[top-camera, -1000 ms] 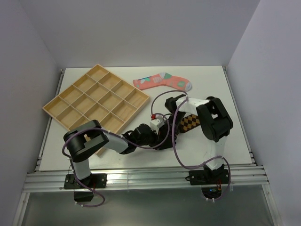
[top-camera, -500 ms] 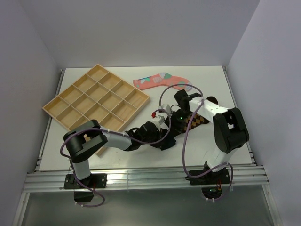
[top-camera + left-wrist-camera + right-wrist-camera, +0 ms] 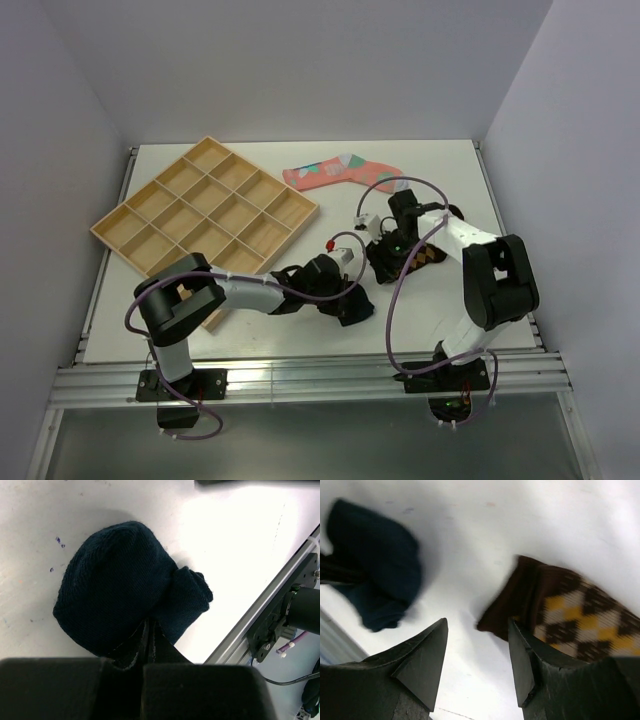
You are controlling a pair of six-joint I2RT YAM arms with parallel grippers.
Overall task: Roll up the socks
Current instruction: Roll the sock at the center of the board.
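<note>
The navy sock (image 3: 115,590) lies bunched and partly rolled on the white table near the front edge. My left gripper (image 3: 150,625) is shut, its tips pinched on the sock's near edge; from above it is low on the table (image 3: 340,295) with the navy sock (image 3: 354,306) at its tip. My right gripper (image 3: 477,622) is open above bare table, between the navy sock (image 3: 375,580) and the brown cuff of the diamond-patterned sock (image 3: 560,615), and holds nothing. From above, the right gripper (image 3: 383,262) hides most of the diamond sock (image 3: 428,258). The pink sock (image 3: 345,172) lies flat at the back.
A wooden tray (image 3: 205,210) with several compartments sits at the left, its near corner close to my left arm. Purple cables loop over both arms. The table's metal front rail (image 3: 270,610) runs just beyond the navy sock.
My right arm has swung right and back from the left gripper toward the diamond sock's cuff, its jaws a little wider. The left gripper and navy sock have shifted slightly toward the front.
</note>
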